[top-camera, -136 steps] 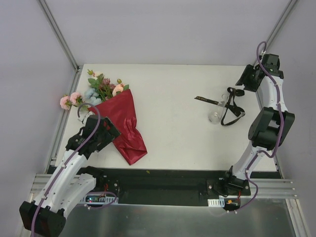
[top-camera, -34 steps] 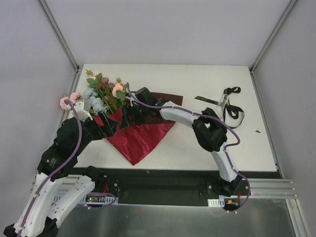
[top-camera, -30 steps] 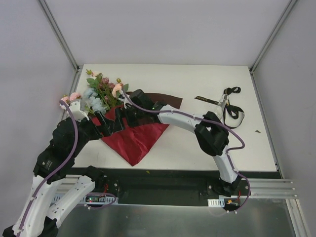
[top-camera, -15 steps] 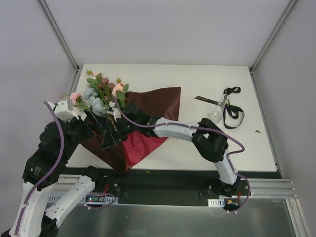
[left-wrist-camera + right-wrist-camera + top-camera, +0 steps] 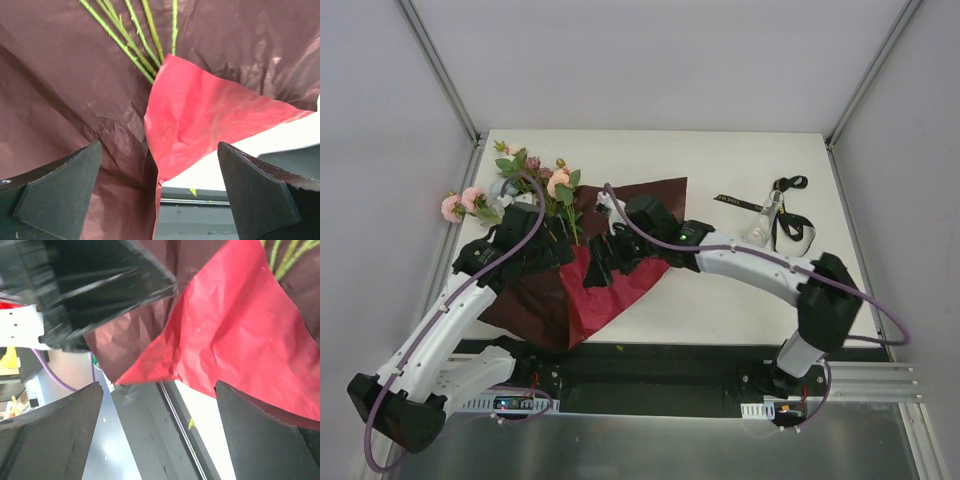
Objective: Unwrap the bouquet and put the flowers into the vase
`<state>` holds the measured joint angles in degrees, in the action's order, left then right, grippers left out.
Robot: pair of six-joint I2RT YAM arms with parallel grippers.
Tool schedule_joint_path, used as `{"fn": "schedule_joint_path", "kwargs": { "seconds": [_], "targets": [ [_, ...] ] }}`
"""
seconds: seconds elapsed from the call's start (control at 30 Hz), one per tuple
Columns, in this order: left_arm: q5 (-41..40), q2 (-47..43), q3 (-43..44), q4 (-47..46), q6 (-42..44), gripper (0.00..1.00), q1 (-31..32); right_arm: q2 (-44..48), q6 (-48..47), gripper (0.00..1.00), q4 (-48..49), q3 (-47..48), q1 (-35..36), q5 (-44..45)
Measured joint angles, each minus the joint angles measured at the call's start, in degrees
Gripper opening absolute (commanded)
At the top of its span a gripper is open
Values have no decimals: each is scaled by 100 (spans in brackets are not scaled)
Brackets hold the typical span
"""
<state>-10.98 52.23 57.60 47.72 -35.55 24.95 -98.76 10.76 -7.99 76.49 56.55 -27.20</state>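
The bouquet's dark red paper lies spread open at 9 o'clock on the table, flowers fanning toward 10 o'clock. The left gripper and right gripper hover over it, both jaws wide open, holding nothing. The vase stands at 2 o'clock.

A white table carries a spread sheet of dark red paper with the flowers at its left. The vase stands beside a black ribbon at the right.

Dark red paper (pink, peach flowers)
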Motion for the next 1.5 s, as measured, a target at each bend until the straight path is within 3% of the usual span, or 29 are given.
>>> {"fn": "schedule_joint_path", "kwargs": {
  "seconds": [0.23, 0.33, 0.47, 0.63, 0.83, 0.87, 0.9, 1.03, 1.2, 1.23, 1.47, 1.5],
  "targets": [
    [824, 262, -1027, -876, -393, 99, -673, 1812, -315, 100, -409, -1290, -328, 614],
    [1777, 581, -1375, -1552, -411, 99, -1126, 2288, -389, 100, -566, -1683, -581, 846],
    [3176, 780, -1902, -2651, -415, 99, -1226, 2719, -455, 100, -704, -2015, -855, 1032],
    [4444, 776, -2273, -3755, -479, 91, -1003, 3014, -505, 100, -796, -2205, -1187, 1141],
    [5071, 654, -2341, -4365, -470, 85, 105, 3034, -553, 100, -879, -2210, -1322, 1174],
    [5134, 597, -2393, -4422, -470, 82, 219, 3034, -555, 100, -898, -2210, -1329, 1178],
    [5154, 529, -2463, -4457, -472, 67, 295, 3032, -553, 100, -911, -2210, -1342, 1187],
    [5115, 356, -2726, -4498, -518, 45, 385, 3038, -487, 100, -927, -2267, -1427, 1287],
    [4955, 761, -2741, -4581, -525, 4, 529, 3222, -396, 100, -1016, -2463, -1569, 1491],
    [4911, 914, -2708, -4581, -498, 0, 612, 3300, -396, 100, -1084, -2490, -1578, 1534],
    [4461, 2057, -1792, -4570, -407, 0, 1353, 3873, -402, 100, -1305, -2575, -1777, 1799],
    [4382, 2133, -1657, -4599, -407, 4, 1438, 3923, -402, 100, -1333, -2577, -1805, 1827]
  ]
}}
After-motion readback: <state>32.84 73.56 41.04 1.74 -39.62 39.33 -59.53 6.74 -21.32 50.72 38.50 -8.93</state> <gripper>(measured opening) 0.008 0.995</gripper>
